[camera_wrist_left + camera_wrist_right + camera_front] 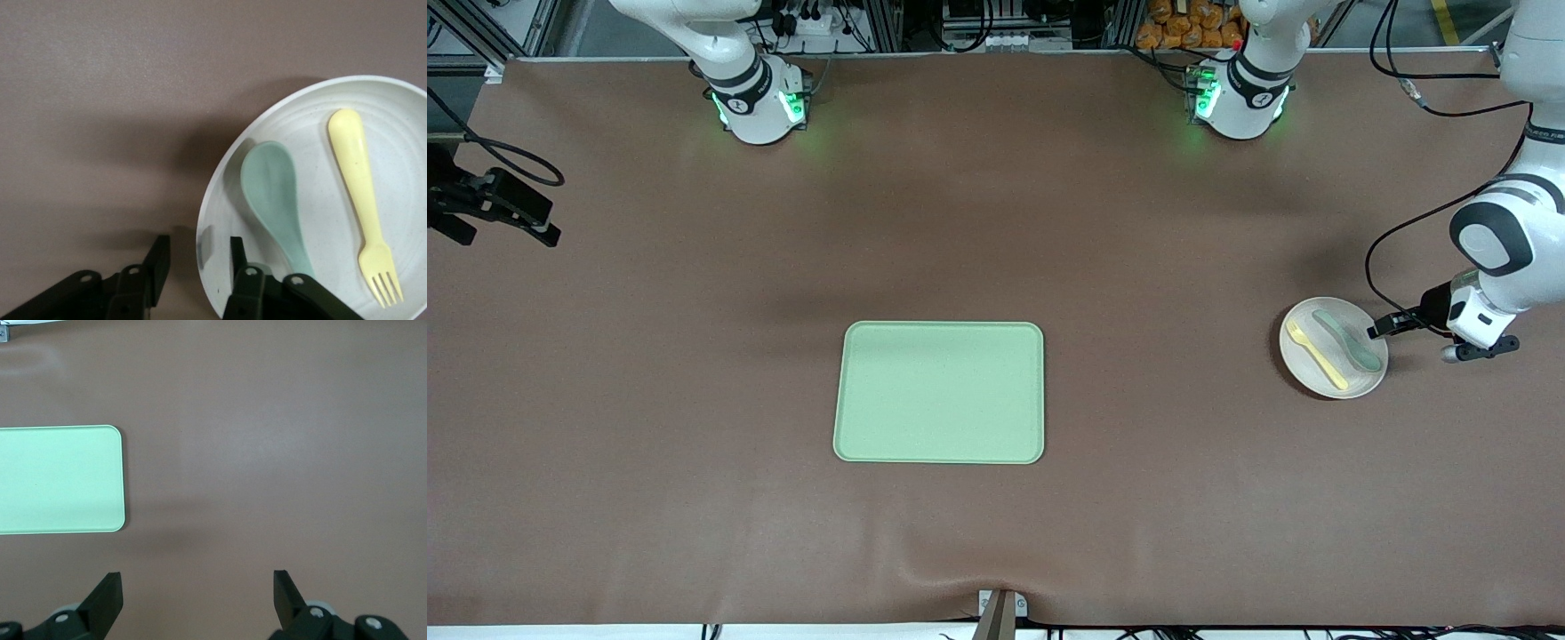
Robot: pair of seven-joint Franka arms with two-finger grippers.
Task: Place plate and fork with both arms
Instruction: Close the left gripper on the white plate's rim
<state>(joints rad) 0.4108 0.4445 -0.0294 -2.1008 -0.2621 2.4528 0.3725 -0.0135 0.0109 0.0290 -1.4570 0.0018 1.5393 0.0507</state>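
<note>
The round pale plate lies at the left arm's end of the table. On it lie the pale yellow fork and a grey-green spoon. My left gripper is low at the plate's rim on the side toward the left arm's end of the table. In the left wrist view the left gripper is open, with one finger over the plate beside the spoon and the other outside the rim. The fork lies past the spoon. My right gripper is open and empty, up over bare table.
The rectangular light-green tray lies at the table's middle, nearer the front camera, and shows in the right wrist view. The right gripper waits at the right arm's end of the table. A brown cloth covers the table.
</note>
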